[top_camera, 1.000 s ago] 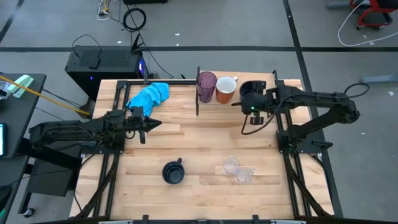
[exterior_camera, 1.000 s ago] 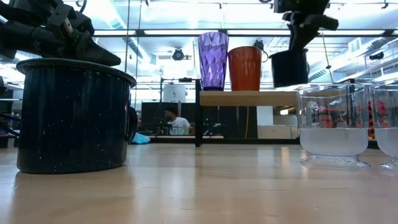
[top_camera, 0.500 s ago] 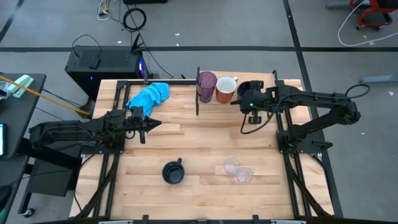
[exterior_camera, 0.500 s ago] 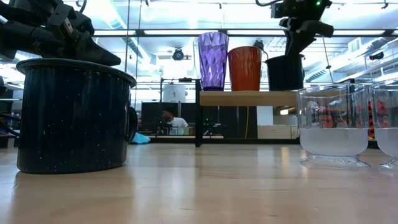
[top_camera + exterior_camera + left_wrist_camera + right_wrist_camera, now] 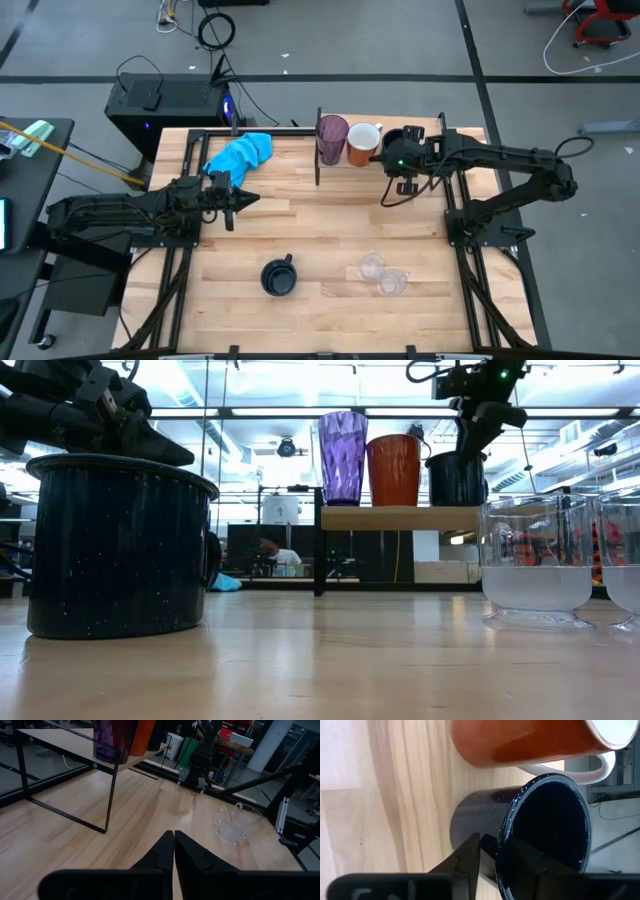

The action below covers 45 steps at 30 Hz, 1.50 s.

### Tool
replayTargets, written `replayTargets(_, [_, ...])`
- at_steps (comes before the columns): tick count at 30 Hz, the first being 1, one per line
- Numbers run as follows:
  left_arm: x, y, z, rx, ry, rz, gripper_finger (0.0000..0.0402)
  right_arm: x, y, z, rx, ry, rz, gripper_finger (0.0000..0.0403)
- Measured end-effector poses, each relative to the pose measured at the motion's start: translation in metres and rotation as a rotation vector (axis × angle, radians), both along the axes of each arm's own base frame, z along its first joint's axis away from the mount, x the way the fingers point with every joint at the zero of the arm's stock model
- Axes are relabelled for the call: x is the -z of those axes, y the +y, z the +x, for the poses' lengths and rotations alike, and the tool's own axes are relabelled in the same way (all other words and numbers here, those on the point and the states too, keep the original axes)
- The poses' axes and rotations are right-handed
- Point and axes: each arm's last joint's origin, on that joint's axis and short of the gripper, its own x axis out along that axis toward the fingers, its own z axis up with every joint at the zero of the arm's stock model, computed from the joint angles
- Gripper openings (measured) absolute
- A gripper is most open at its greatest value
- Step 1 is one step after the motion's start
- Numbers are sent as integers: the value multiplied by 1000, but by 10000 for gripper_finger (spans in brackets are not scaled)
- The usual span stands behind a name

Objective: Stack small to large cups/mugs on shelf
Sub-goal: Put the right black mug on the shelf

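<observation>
**High view first: navy mug on shelf, right claw opening on its rim**

High view: right gripper [image 5: 398,158] is at the shelf [image 5: 420,132], at 3 o'clock of the orange mug [image 5: 363,143] and the purple tumbler [image 5: 332,138]. Left gripper [image 5: 240,199] waits mid-table, fingers pressed together.

Low view: released navy mug [image 5: 458,478] stands on the shelf, just beside the orange mug.

Right wrist view: fingers stand open around the mug's wall, one inside, one outside.

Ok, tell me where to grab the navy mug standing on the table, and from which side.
I'd take the navy mug by its rim wall, straight down from above, one finger inside, one outside. It stands upright, mouth open, with its handle toward the shelf, so pinch the rim on the opposite side. The right claw has just let go of the other navy mug, held that way.
</observation>
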Motion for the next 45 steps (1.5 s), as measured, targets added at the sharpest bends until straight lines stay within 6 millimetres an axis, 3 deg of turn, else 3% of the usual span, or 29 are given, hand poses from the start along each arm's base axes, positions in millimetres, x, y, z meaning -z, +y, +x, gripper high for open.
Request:
replayTargets(14, [0,0,0,0,0,0,24,-1,0,2,8,-32,-5,141])
replayTargets(33, [0,0,0,0,1,-1,23,-15,-1,6,42,-134,-8,242])
replayTargets(39, [1,0,0,0,15,-3,21,-31,5,-8,83,-211,9,253])
replayTargets(45, [2,0,0,-1,16,-3,14,-43,4,-35,330,-384,69,242])
